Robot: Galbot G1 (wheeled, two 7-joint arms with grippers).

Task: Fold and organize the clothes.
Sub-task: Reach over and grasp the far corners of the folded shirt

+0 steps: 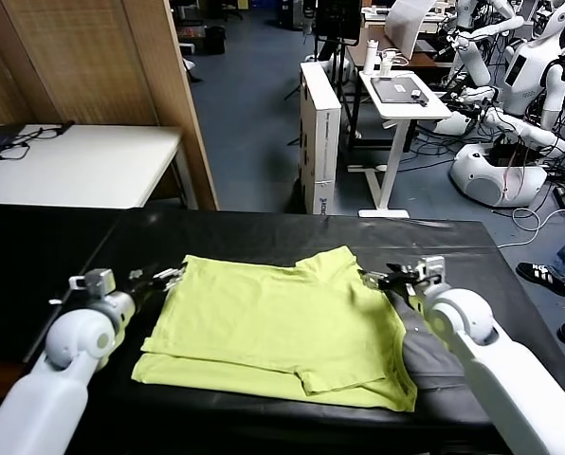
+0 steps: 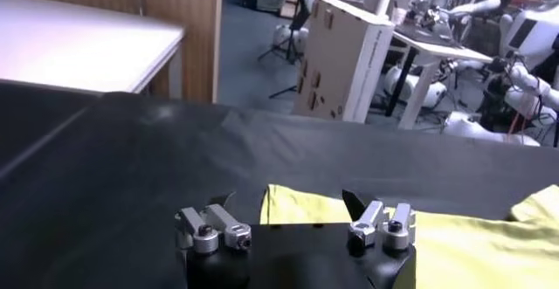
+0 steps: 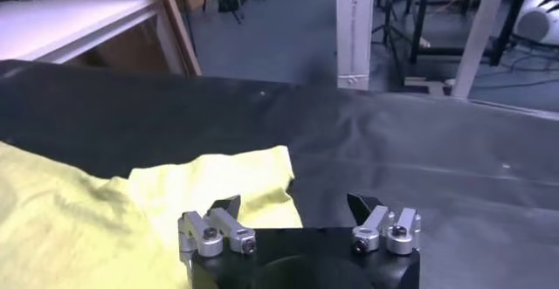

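Note:
The lime yellow-green T-shirt (image 1: 278,327) lies partly folded on the black table cover (image 1: 264,232), its near edge doubled over. My left gripper (image 1: 168,278) is open and empty, just off the shirt's far left corner. In the left wrist view that gripper (image 2: 288,202) hovers over the shirt's corner (image 2: 301,208). My right gripper (image 1: 374,279) is open and empty at the shirt's far right sleeve. In the right wrist view that gripper (image 3: 293,203) hangs over the sleeve's edge (image 3: 218,186).
A white table (image 1: 74,161) and a wooden partition (image 1: 102,57) stand at the back left. A cardboard box (image 1: 320,133), a small white stand (image 1: 401,104) and other robots (image 1: 519,85) are beyond the table. A person's feet (image 1: 557,275) show at the right.

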